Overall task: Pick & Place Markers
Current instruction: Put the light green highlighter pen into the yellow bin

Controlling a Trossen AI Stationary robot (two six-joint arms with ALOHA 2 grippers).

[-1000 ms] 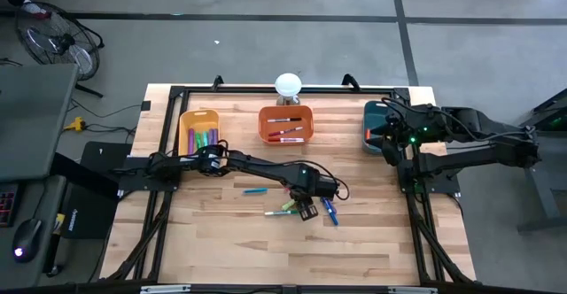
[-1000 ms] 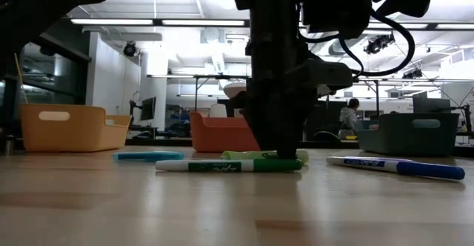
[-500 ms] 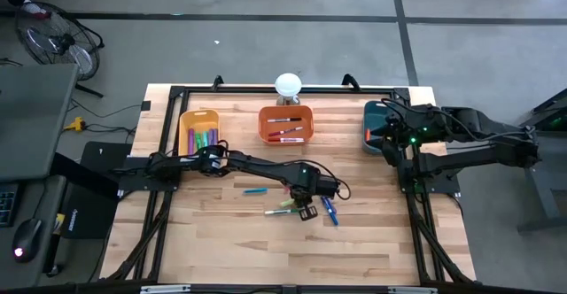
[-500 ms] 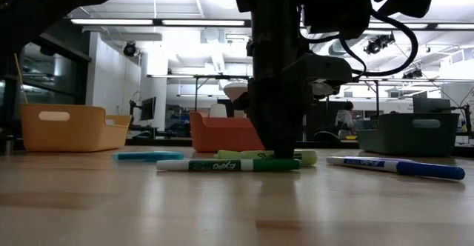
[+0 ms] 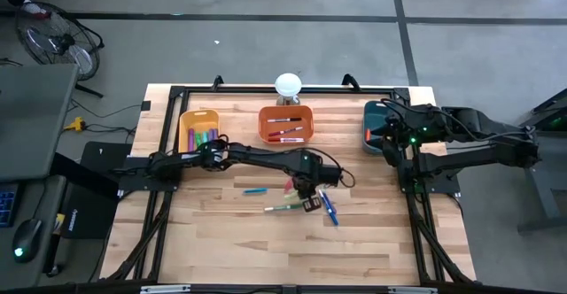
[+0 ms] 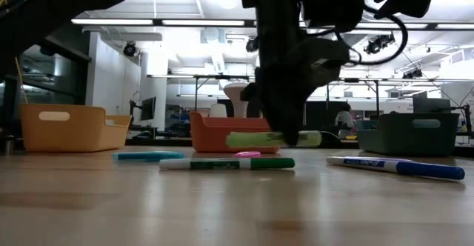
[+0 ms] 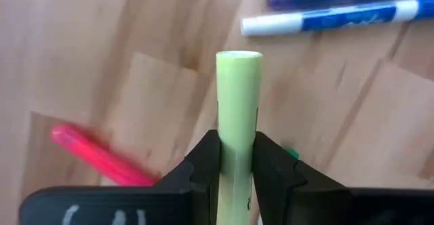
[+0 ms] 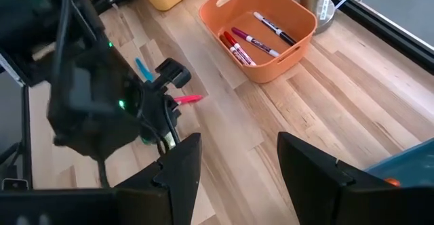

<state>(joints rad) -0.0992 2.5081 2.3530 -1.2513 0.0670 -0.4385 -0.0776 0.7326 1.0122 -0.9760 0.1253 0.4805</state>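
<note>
Lifted since a second ago, the light green marker [image 7: 239,110] is sitting clamped between the left gripper [image 7: 237,167] jaws, sticking far forward; it is possibly slipping during transport.

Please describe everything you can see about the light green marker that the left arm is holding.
The light green marker is a slim, smooth, plastic-looking stick of pale yellow-green with a flat round end. The left tool is shut on it, one dark finger pressing each side. In the low view the marker hangs level above the wooden table, touching nothing but the tool. A green-and-white marker and a pink marker lie on the table below it.
</note>
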